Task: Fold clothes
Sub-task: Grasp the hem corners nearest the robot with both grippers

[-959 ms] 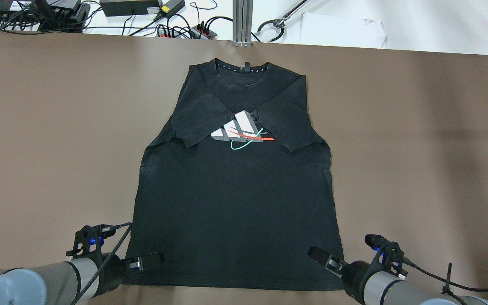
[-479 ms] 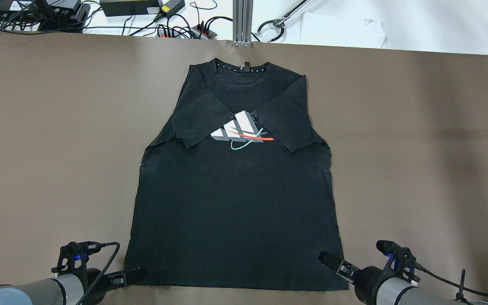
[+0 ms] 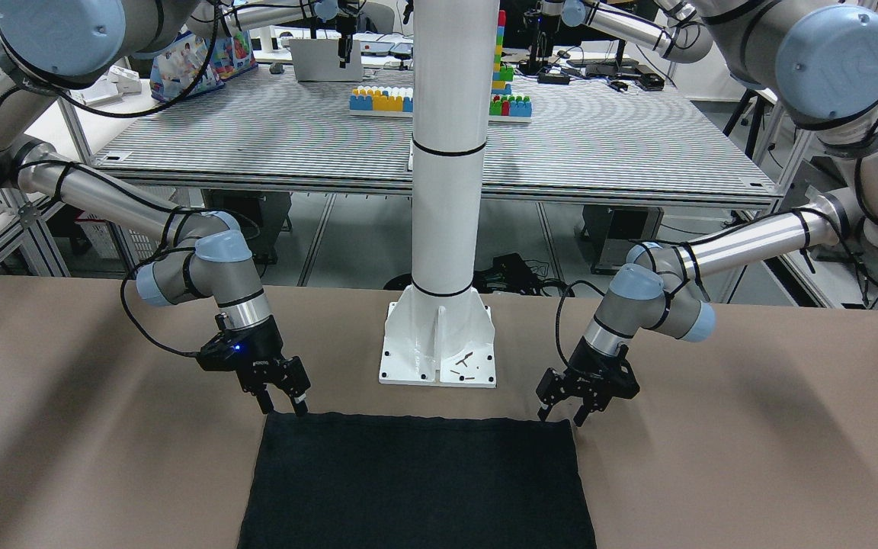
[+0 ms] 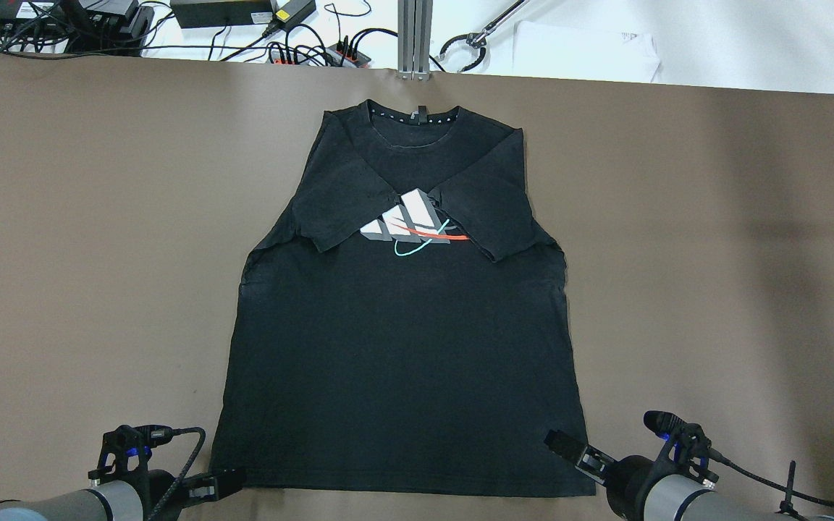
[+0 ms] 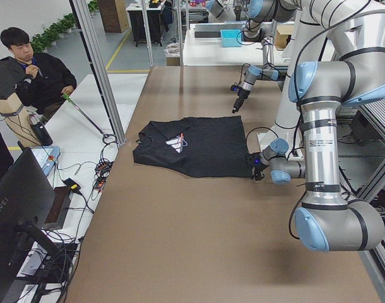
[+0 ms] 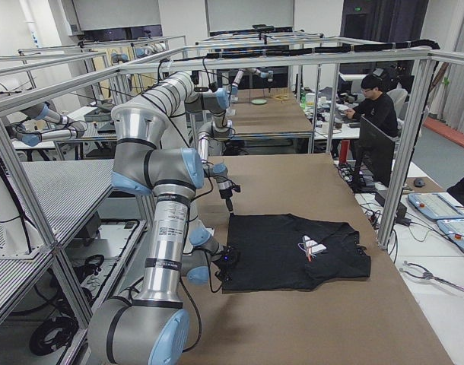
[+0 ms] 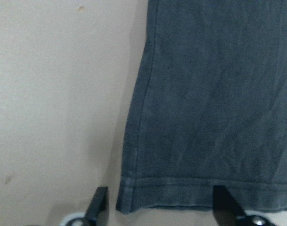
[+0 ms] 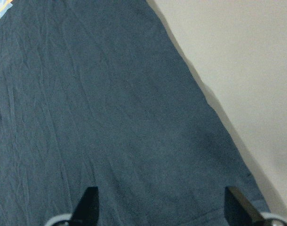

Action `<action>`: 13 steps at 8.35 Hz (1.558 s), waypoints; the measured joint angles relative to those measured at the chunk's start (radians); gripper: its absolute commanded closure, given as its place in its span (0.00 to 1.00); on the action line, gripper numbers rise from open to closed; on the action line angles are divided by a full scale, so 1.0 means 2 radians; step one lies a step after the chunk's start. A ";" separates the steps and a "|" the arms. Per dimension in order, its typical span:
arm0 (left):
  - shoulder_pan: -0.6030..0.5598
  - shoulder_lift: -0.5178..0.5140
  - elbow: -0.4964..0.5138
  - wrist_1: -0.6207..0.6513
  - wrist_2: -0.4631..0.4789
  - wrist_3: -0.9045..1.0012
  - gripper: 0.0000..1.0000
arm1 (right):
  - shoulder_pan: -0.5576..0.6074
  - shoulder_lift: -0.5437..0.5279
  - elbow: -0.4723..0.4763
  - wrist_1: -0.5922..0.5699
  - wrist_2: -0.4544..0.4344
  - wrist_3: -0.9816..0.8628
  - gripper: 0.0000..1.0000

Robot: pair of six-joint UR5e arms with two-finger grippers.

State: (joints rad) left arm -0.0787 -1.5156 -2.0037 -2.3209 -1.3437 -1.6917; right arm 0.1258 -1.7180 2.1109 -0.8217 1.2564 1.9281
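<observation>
A black T-shirt (image 4: 402, 347) lies flat at the centre of the brown desk (image 4: 98, 217), sleeves folded across its chest and collar at 12 o'clock from the robot. The left gripper (image 3: 561, 416), jaws wide, is at the hem's 7 o'clock corner. The right gripper (image 3: 284, 408), equally wide, is at the 5 o'clock corner.

The matte brown tabletop (image 4: 98, 217) carries a black T-shirt (image 4: 402, 347) spread flat, front up, with its collar toward the far edge and its hem toward the robot. Both short sleeves are folded inward and partly cover the white, red and teal chest logo (image 4: 413, 224). The white pole's base plate (image 3: 424, 366) stands on the tabletop near the hem, apart from the cloth.
</observation>
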 measured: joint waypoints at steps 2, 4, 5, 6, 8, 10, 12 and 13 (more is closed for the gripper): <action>0.003 0.000 0.000 0.000 0.002 0.000 0.55 | 0.000 0.000 0.000 0.000 0.000 0.000 0.06; 0.002 0.001 0.001 0.000 0.002 0.001 0.55 | 0.000 0.000 -0.001 0.000 0.000 -0.001 0.06; 0.002 0.002 0.001 0.000 0.002 0.002 0.56 | 0.000 0.000 -0.001 0.000 0.000 -0.001 0.06; 0.002 0.003 0.001 0.001 0.002 0.002 0.92 | 0.000 0.000 -0.001 0.000 0.000 -0.001 0.06; 0.002 0.005 0.002 0.001 0.002 0.004 1.00 | 0.000 0.000 -0.001 0.000 0.000 -0.002 0.06; 0.002 0.005 0.002 0.001 0.002 0.005 1.00 | 0.000 -0.002 -0.002 -0.001 0.000 -0.003 0.06; 0.002 0.005 0.001 0.001 0.002 0.005 1.00 | -0.001 -0.021 -0.004 -0.001 0.001 -0.006 0.08; 0.002 0.005 0.001 0.001 0.002 0.005 1.00 | -0.004 -0.030 -0.010 0.000 0.000 -0.007 0.15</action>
State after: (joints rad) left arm -0.0738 -1.5063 -2.0016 -2.3193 -1.3391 -1.6813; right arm 0.1173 -1.7786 2.0914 -0.8226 1.2569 1.9133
